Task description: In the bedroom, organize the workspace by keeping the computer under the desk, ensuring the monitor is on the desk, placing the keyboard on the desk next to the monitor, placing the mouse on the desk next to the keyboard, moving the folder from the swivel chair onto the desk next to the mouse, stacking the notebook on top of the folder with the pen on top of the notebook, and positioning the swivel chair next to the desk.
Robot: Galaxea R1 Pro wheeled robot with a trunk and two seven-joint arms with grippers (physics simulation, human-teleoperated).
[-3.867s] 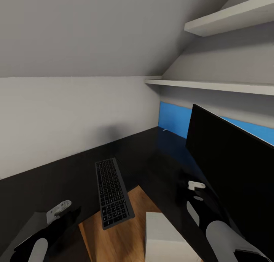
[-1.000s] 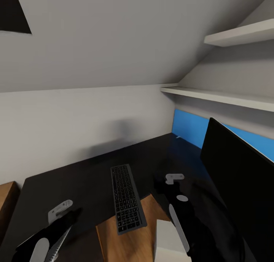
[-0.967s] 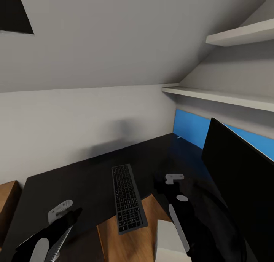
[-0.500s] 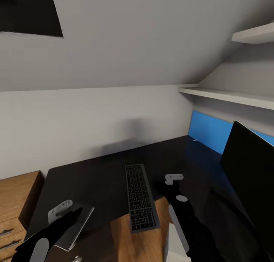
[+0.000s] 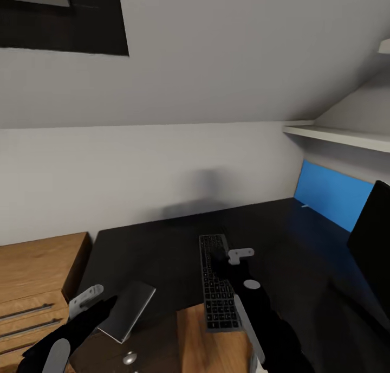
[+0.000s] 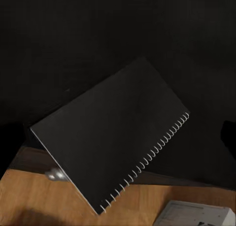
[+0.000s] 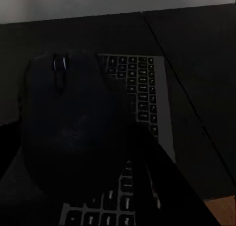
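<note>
A dark mouse (image 7: 69,127) sits in my right gripper (image 5: 219,262), which is shut on it and hangs low over the grey keyboard (image 5: 218,302) on the black desk (image 5: 162,248). Keys of the keyboard (image 7: 140,88) show just beyond the mouse. A grey spiral notebook (image 5: 129,309) lies at the desk's near edge, partly overhanging it; the same notebook (image 6: 113,137) lies apart from my left gripper (image 5: 105,303), whose fingers I can just make out. The black monitor (image 5: 374,243) stands at the desk's right end. Folder, pen and chair are out of view.
Wooden drawers (image 5: 38,286) stand left of the desk. A blue panel (image 5: 330,199) backs the desk's right side under a white shelf (image 5: 346,137). Wooden floor (image 5: 195,340) and a white box (image 6: 196,216) lie below the desk's front edge.
The whole view has swung left: the monitor slid to the right edge, and the drawers and notebook came into sight. My right gripper with the mouse now sits over the keyboard rather than beside it.
</note>
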